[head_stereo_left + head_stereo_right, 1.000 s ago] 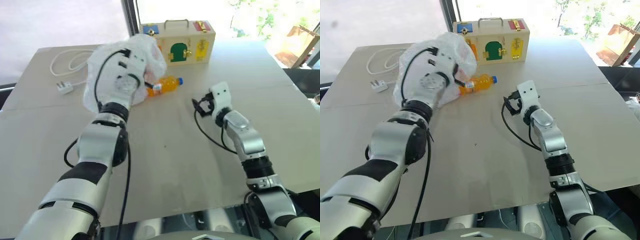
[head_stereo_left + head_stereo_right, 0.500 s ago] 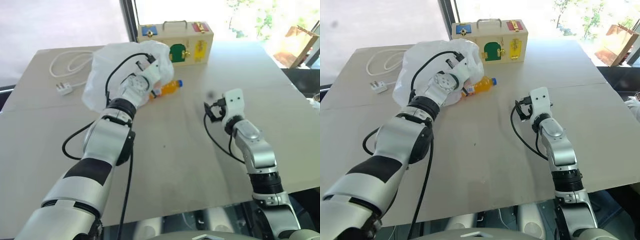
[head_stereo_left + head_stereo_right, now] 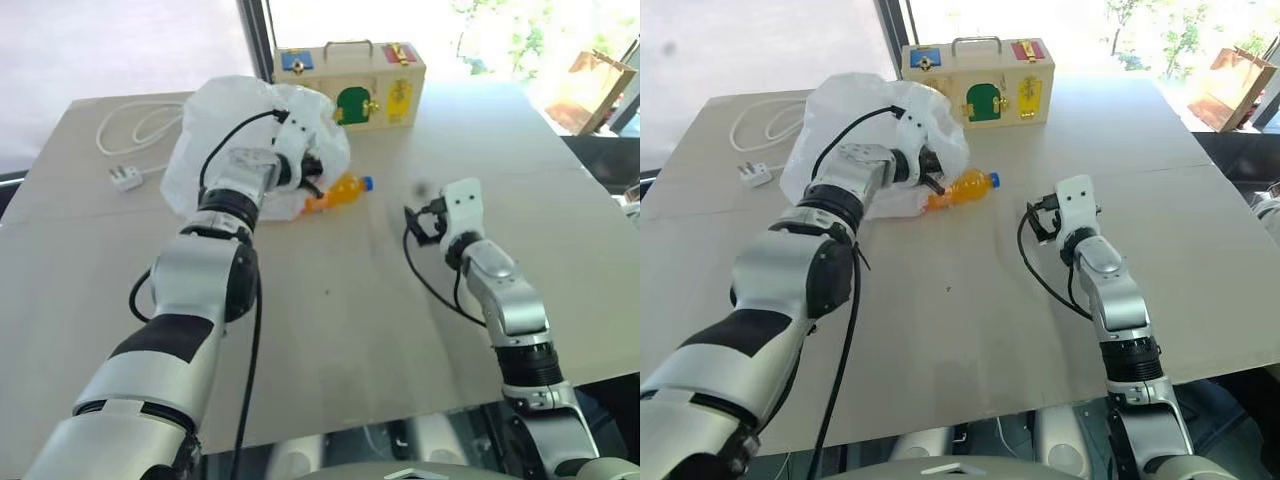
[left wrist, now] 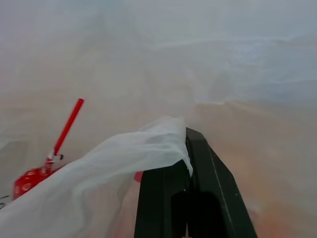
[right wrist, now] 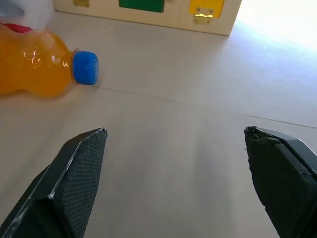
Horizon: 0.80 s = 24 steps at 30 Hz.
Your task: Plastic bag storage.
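Bag work under way: the left gripper (image 4: pixel 190 148) is pinched tight on a fold of the plastic bag (image 3: pixel 225 120), which sits bunched left of centre toward the table's (image 3: pixel 330 330) back beside an orange bottle (image 5: pixel 37 67). Right gripper (image 5: pixel 176 168) waits spread wide, holding nothing. Next, I reckon, it must reach in and take the bag's other side.

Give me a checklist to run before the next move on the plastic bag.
1. Left hand shut on the translucent white crinkly plastic bag: ok.
2. Right hand open and holding nothing: ok.
3. Orange plastic bottle with blue cap clear of the bag: not ok, its base lies against it.
4. Wooden box with coloured latches apart from the bag: cannot tell.
5. Bag's handle loops located: cannot tell.
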Available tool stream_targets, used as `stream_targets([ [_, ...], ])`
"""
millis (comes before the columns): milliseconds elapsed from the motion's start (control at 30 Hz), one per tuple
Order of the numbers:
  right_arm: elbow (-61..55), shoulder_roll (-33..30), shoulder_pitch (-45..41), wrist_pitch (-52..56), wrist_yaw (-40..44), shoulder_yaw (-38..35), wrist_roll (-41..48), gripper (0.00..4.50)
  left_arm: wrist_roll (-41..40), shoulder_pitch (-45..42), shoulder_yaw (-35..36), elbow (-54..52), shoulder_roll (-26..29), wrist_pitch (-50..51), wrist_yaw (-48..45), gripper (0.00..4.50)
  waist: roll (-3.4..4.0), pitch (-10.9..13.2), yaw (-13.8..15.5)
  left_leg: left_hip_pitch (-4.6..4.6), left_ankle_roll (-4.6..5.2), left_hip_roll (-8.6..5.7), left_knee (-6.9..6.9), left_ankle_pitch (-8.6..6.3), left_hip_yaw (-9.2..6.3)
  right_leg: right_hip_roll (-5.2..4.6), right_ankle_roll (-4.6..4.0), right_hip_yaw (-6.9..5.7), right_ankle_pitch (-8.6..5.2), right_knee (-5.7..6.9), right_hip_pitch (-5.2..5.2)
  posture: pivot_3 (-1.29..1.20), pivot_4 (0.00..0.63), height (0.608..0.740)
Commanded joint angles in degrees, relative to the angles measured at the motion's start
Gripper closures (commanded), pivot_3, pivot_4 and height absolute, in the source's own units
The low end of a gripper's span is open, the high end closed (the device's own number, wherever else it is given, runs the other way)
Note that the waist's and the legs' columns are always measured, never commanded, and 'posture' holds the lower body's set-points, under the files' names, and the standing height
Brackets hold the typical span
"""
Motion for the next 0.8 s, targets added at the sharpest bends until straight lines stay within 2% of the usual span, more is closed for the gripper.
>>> stream_targets([
  [33,-0.5,0.0,-1.8,-1.6,1.0,0.3,0.4,0.04,0.1,-0.3,-1.6,-1.2,1.2,1.3,-9.7,4.50,0.00,0.0,0.0,0.00,0.00,0.00,0.00,0.00,0.00,0.00,0.00,0.00,0.00,-0.01,0.00,0.00,0.150,0.739],
  [133,-0.1,-0.2,-2.3,-1.8,2.1,0.4,0.7,0.04,0.8,1.4,-3.7,-1.7,2.1,1.4,-18.6,4.50,0.00,0.0,0.0,-0.01,0.00,0.00,0.00,0.00,0.01,0.00,0.00,0.00,0.00,-0.01,0.00,0.00,0.150,0.739],
  [333,-0.8,-2.9,-2.3,-2.3,7.3,0.8,2.1,0.04,-0.2,3.8,-4.7,-3.6,4.1,1.7,-25.5,4.50,0.00,0.0,0.0,0.02,0.00,0.02,0.00,0.00,0.00,0.01,0.00,0.02,0.00,0.01,0.01,0.00,0.150,0.739],
  [467,-2.2,-5.4,-2.6,-2.1,11.2,0.9,3.4,0.04,-1.9,4.7,-3.7,-5.7,5.9,1.2,-26.7,4.50,-0.02,0.0,-0.1,0.00,0.01,0.03,0.00,0.00,0.00,0.02,0.00,0.04,0.00,0.02,-0.02,0.00,0.150,0.739],
  [567,-4.3,-8.2,-2.4,-2.6,15.8,1.7,4.6,0.04,-4.8,4.9,-1.1,-8.5,7.0,-0.8,-23.6,4.50,-0.02,0.0,0.0,-0.04,0.00,0.04,0.01,0.00,0.01,0.02,0.00,0.05,0.00,0.04,-0.06,0.00,0.150,0.739],
  [700,-8.1,-15.3,-2.1,-2.8,23.8,0.8,6.9,0.04,-11.8,6.0,3.9,-16.6,8.4,-0.1,-23.2,4.50,-0.02,0.0,0.3,-0.06,0.01,0.06,0.03,-0.01,-0.02,0.00,0.00,0.03,0.00,0.02,-0.06,0.00,0.150,0.739],
  [767,-10.1,-19.1,-2.0,-2.2,28.4,-0.1,9.2,0.04,-16.1,8.5,5.4,-24.7,9.3,4.7,-27.0,4.50,-0.02,0.0,0.2,-0.07,0.01,0.05,0.05,-0.01,0.00,-0.01,0.00,0.04,0.00,0.02,-0.05,0.00,0.150,0.739],
  [800,-11.8,-21.8,-2.0,-0.1,32.2,-0.5,11.9,0.04,-19.1,11.5,5.9,-32.2,10.2,9.9,-28.9,4.50,-0.02,0.0,0.2,-0.08,0.01,0.05,0.05,-0.01,0.00,0.00,0.00,0.05,0.00,0.01,-0.05,0.00,0.150,0.739],
])
